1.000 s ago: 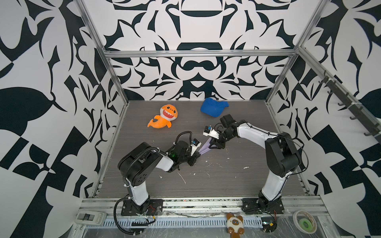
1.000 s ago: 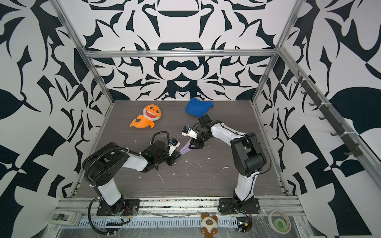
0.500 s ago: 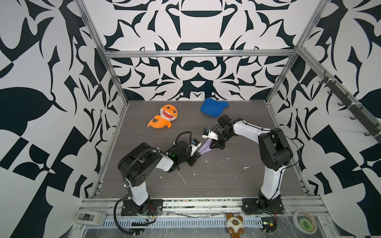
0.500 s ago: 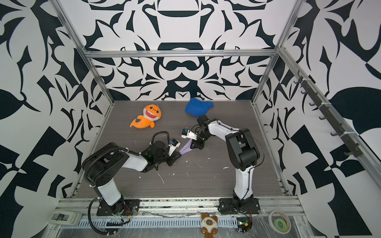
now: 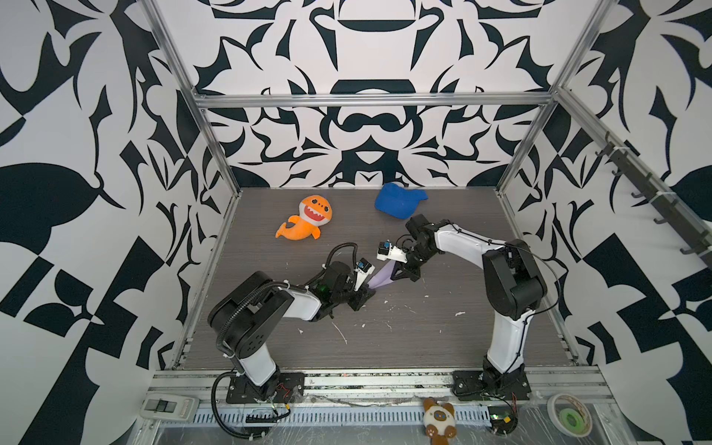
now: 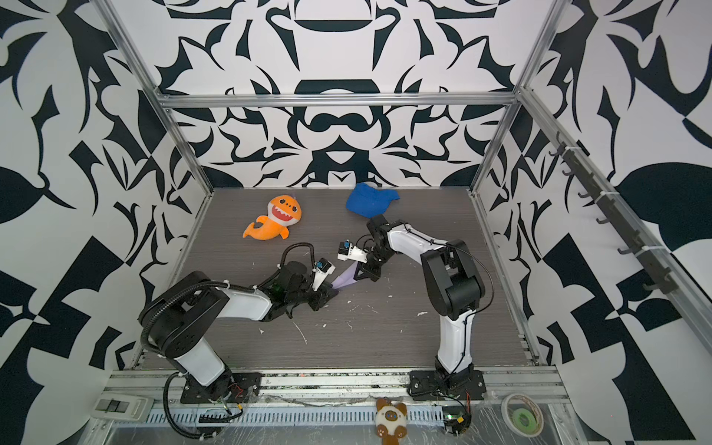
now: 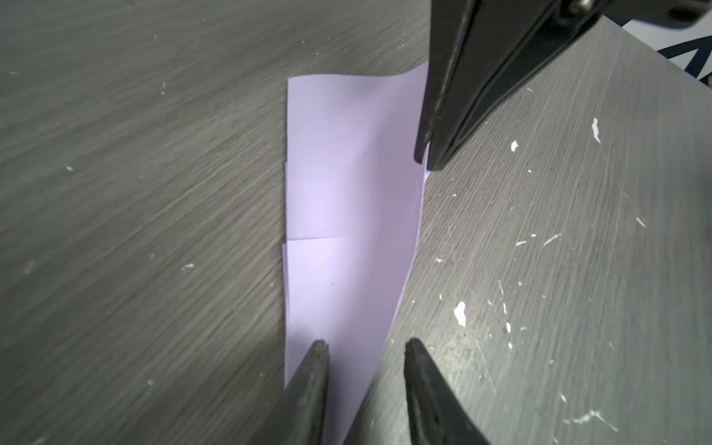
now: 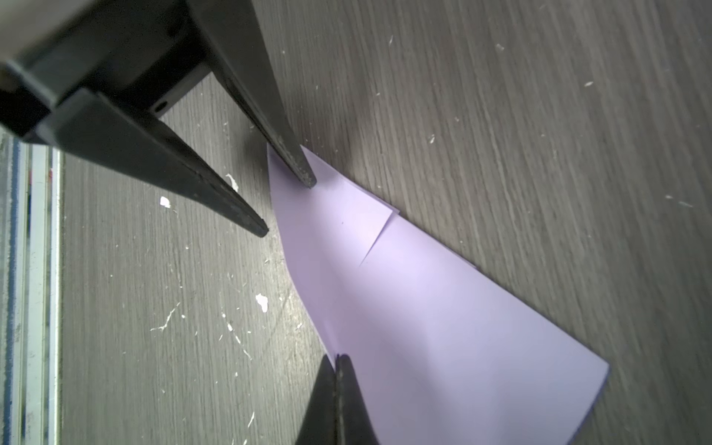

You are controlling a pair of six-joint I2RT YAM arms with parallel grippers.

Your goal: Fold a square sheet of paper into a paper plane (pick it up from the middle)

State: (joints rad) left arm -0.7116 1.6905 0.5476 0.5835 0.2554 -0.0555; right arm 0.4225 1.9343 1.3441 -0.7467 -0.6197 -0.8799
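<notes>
- Near table [image 5: 443, 339] centre, paper [image 7: 346, 185] is lying as a folded, tapering strip.
- Right gripper [image 8: 336, 360] is pinching one long edge; left gripper [image 7: 366, 346] is straddling the narrow end, jaws spread.
- Risk: right pull dragging folds open, nothing pinning the far end.

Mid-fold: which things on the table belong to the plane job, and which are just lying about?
Job: folded pale-lavender paper sheet, its edge pinched in the shut right gripper; open left gripper.
Lying about: orange plush shark; blue fabric cap.
</notes>
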